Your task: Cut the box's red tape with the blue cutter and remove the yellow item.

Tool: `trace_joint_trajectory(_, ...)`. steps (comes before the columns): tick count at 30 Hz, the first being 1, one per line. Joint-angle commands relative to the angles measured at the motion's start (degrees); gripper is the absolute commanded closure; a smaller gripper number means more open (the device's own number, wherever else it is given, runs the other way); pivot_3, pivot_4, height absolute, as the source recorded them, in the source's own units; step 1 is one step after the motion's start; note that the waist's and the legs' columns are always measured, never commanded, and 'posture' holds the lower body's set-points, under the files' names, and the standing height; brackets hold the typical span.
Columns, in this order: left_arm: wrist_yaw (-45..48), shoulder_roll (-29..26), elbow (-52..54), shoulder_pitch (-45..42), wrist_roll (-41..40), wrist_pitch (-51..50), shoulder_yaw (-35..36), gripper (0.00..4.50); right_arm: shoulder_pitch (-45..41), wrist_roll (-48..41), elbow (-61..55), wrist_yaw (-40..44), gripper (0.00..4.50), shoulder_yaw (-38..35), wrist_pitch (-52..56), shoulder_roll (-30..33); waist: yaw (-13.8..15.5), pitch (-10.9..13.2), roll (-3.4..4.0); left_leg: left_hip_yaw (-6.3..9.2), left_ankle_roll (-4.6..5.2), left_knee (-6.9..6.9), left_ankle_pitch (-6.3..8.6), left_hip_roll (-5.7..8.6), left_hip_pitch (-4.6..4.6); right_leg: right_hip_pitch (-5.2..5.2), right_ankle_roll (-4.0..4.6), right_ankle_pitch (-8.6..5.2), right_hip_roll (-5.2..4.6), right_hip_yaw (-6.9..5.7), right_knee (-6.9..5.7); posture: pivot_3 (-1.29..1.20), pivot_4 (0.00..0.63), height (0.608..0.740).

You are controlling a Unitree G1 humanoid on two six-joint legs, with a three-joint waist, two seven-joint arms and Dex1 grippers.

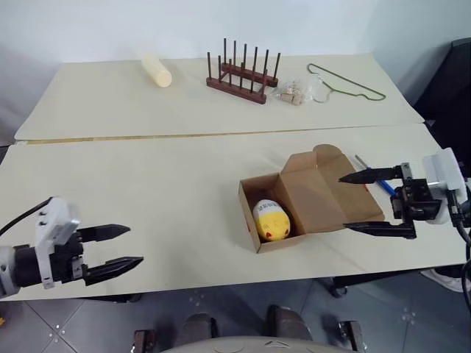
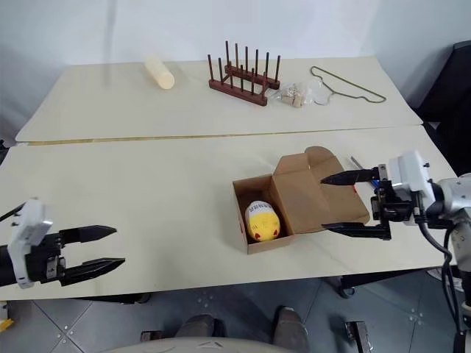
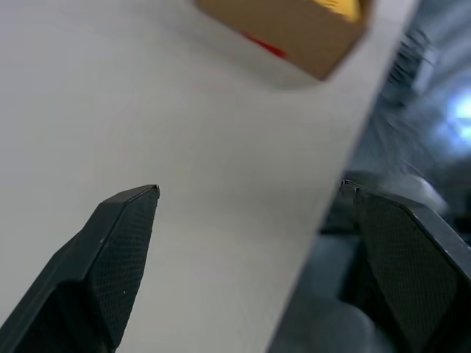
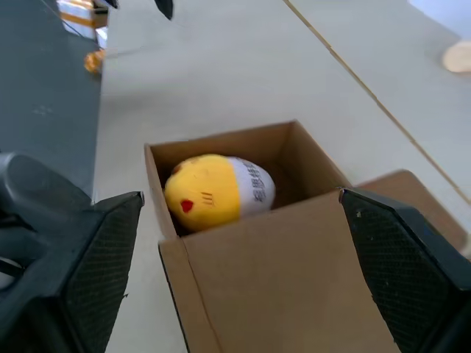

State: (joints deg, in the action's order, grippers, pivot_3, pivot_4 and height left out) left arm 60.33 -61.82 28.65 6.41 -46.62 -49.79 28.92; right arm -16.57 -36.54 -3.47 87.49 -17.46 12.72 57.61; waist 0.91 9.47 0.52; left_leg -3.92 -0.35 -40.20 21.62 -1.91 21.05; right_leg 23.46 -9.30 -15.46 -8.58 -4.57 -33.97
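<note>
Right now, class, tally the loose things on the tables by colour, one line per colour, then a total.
Brown: 2, box and peg rack
Yellow: 1, yellow item
Blue: 1, blue cutter
Cream: 1, cylinder
Green: 1, wire hanger
Clear: 1, small bag
Total: 7

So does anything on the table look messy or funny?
Not really. The box sits open with its lid folded back, and the yellow item is inside it. The blue cutter lies flat beside the box, partly hidden behind the right hand. Nothing looks spilled or broken.
</note>
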Motion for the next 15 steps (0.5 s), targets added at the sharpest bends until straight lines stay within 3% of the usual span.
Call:
trace_joint_trajectory(1,0.4,1.2,-1.8,-31.1,2.0,-3.9,-21.8,0.04,3.9,-1.6,-2.2,0.6,0.05,-6.5,0.4,2.3,1.2,0.1,-0.09,0.13,0.0,-0.05,-0.04,0.07,0.0,-0.08,0.0,0.0,-0.01,0.0,-0.06,0.0,0.15,0.74)
trace_joint_trajectory(4,-0.6,10.8,-10.0,-52.7,8.9,-6.9,-37.8,0.04,6.2,-1.5,-4.4,-1.2,0.05,-6.9,0.1,1.2,1.6,0.0,-0.17,0.1,0.04,-0.21,-0.07,0.1,0.03,-0.18,0.05,0.14,0.06,0.04,-0.02,0.0,0.15,0.74)
trace_joint_trajectory(7,0.4,20.2,-19.9,-65.1,17.2,-4.5,-50.3,0.04,7.3,-1.5,-6.5,-3.6,0.05,-6.7,0.1,-0.3,0.6,0.0,-0.2,-0.07,0.12,-0.25,-0.02,0.13,0.02,-0.13,-0.02,0.2,0.04,-0.01,-0.02,0.0,0.15,0.74)
trace_joint_trajectory(11,6.4,29.0,-28.6,-73.8,23.4,-1.1,-61.1,0.04,9.8,-2.4,-9.4,-6.3,0.05,-7.8,1.5,-1.5,0.2,0.1,-0.25,-0.12,0.11,-0.04,-0.02,0.12,0.09,0.04,-0.03,0.2,0.06,-0.03,0.14,0.0,0.15,0.74)
trace_joint_trajectory(15,10.8,34.1,-35.2,-77.7,28.7,2.2,-67.7,0.04,12.4,-3.1,-11.6,-8.1,0.05,-9.0,2.3,-2.3,0.5,0.1,-0.29,-0.13,0.11,0.02,-0.03,0.12,0.08,0.1,-0.03,0.19,0.06,-0.01,0.15,0.0,0.15,0.74)
